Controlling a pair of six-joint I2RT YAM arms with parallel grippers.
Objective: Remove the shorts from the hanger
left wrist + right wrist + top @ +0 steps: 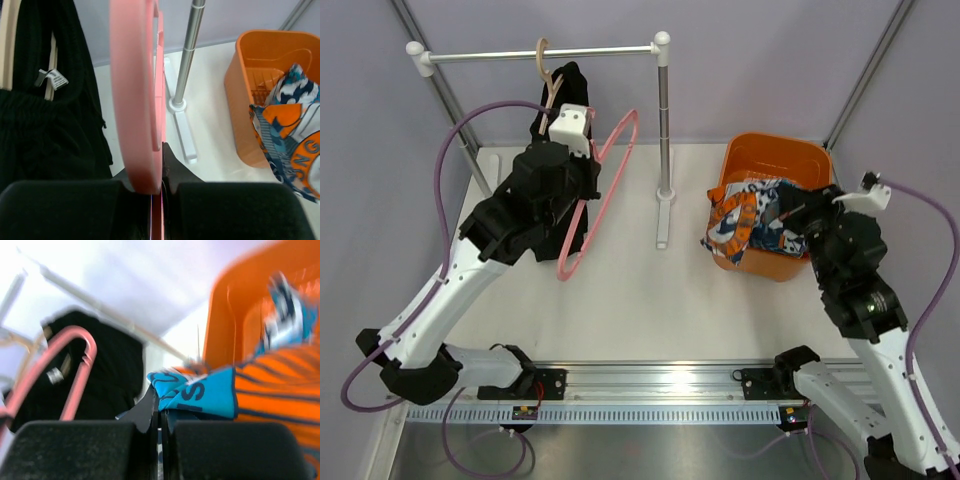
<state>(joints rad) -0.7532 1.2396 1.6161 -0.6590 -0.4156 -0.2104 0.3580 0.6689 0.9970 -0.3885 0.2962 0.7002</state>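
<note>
Pink plastic fills the middle of the left wrist view: a pink hanger (135,100) stands clamped in the left gripper (163,155), whose fingers are closed tight on its upper part. From overhead this hanger tilts across the left half of the frame, clear of the white rail (540,53) running along the top.

The black shorts (50,140) hang in the upper left on a wooden hanger (548,75) hooked over that rail, just behind the left arm.

At the right of the frame an orange bin (770,150) sits on the table (650,300). The patterned shorts (750,225) lie in it, spilling over its near left rim. The right gripper (159,395) is over the bin, its fingers pressed together with the blue edge of the cloth pinched at their tips.
</note>
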